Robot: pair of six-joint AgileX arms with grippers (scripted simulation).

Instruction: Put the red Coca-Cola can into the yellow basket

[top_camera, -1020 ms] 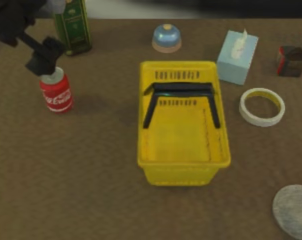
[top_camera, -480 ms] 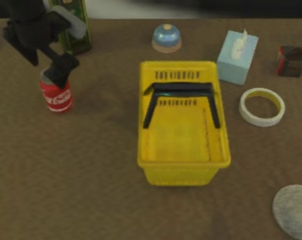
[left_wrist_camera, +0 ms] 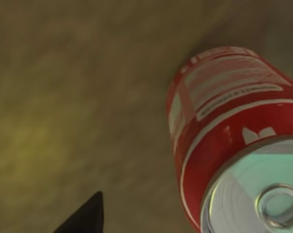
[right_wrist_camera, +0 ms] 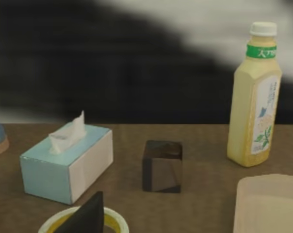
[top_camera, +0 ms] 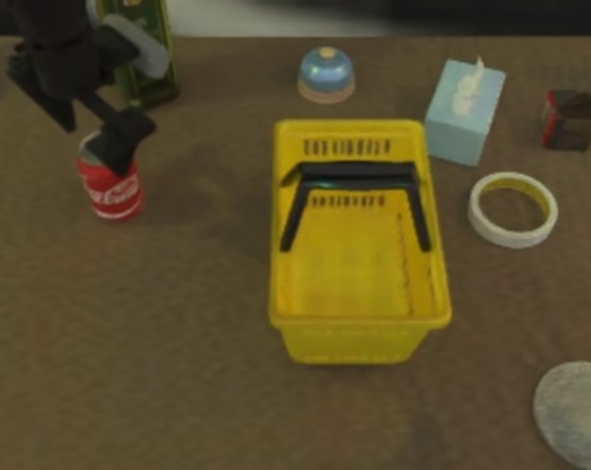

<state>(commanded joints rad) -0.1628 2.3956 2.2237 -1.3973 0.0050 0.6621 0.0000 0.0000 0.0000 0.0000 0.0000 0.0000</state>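
A: Top view. Where does the red Coca-Cola can [top_camera: 111, 186] stand, and why is the left tool [top_camera: 119, 137] there?

B: The can stands upright on the surface [top_camera: 178, 372], at the left side, well apart from the yellow basket [top_camera: 359, 323]. The left tool hangs directly over the can's top, near the dark green tin [top_camera: 149, 59]. That position suits a descent onto the can from above. Whether its fingers are wide or narrow cannot be told here; the arm covers them.

A: And the basket?

B: It sits in the middle, open side up, its black handles [top_camera: 354, 191] folded across the far half. The near half is free, so the can is best lowered there.

A: Left wrist view?

B: The can [left_wrist_camera: 234, 141] fills one side, silver top toward the camera. One dark fingertip [left_wrist_camera: 86, 216] shows beside it, apart from the can. The other finger is out of frame, so the tool's spread remains undetermined. No grip is made yet, in my judgement.

A: Right wrist view?

B: It looks at a tissue box [right_wrist_camera: 66, 162], a dark cube [right_wrist_camera: 162, 166], a pale bottle [right_wrist_camera: 254, 97] and a tape ring [right_wrist_camera: 83, 222]. One fingertip of the right tool shows low in the frame; its opening cannot be told. The right arm is parked, out of the top view.
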